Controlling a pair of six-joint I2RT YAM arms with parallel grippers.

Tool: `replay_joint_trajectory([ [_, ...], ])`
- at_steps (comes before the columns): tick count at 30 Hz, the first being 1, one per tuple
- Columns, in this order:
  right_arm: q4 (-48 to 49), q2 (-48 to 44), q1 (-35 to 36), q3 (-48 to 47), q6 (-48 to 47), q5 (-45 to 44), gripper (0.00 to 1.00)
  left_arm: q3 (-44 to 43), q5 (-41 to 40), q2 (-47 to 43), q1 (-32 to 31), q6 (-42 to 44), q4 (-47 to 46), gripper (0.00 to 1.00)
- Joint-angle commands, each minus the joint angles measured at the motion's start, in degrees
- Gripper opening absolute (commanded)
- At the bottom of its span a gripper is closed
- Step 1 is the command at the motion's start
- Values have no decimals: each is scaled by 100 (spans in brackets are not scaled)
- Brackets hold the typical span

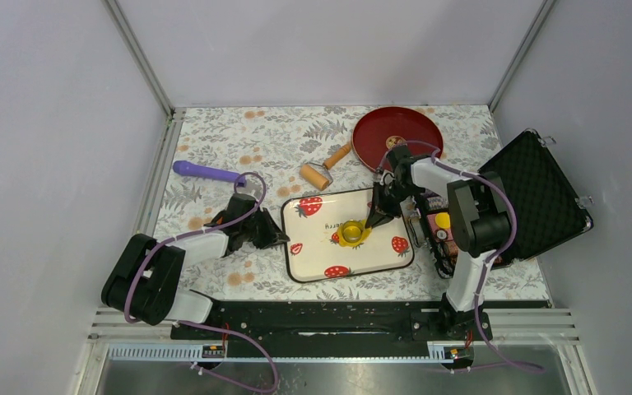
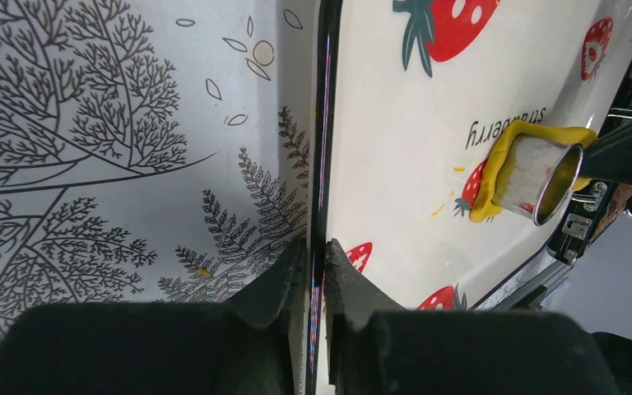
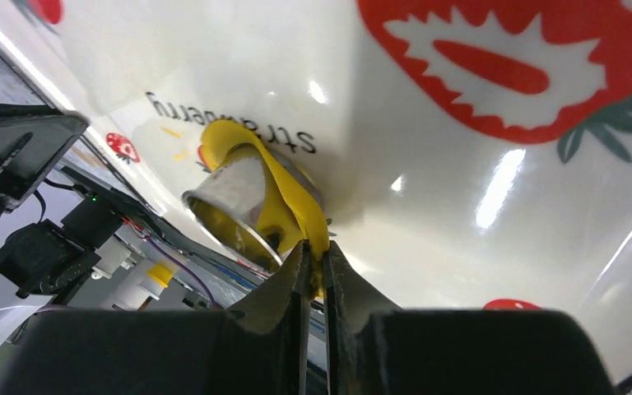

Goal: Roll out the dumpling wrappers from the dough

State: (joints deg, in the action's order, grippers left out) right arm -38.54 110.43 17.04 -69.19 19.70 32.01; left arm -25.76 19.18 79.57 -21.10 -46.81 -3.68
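While the dough (image 3: 284,193) clung as a thin yellow strip around a metal ring cutter (image 3: 230,193), it sat right of the middle of the strawberry tray (image 1: 317,239), just beside the printed word there. The cutter stood upright, its open mouth showing. The right gripper (image 3: 314,251) was clenched on the strip's edge, fingers nearly meeting over the yellow. The left gripper (image 2: 317,251) grasped the tray's left rim, one finger on either side. Beyond the tray, on the leaf-patterned tablecloth (image 1: 247,140), lay a wooden roller (image 1: 322,169), a red plate (image 1: 397,136) and a purple tool (image 1: 207,172).
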Motion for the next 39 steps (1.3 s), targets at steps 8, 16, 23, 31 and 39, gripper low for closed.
replay_joint_trajectory([
  [8, -163, -680, 18, 82, 25, -116, 12, 264, -555, 227, -24, 119, 518, 0],
  [16, -262, -713, 13, 233, -82, -370, 12, 256, -550, 239, -20, 123, 517, 0],
  [23, -203, -655, 2, 513, -233, -662, 12, 256, -548, 249, -25, 128, 518, 0],
  [31, -151, -732, -80, 780, -321, -774, 12, 251, -549, 249, -23, 119, 517, 0],
  [39, -120, -832, -162, 994, -324, -863, 13, 246, -552, 253, -25, 122, 518, 0],
])
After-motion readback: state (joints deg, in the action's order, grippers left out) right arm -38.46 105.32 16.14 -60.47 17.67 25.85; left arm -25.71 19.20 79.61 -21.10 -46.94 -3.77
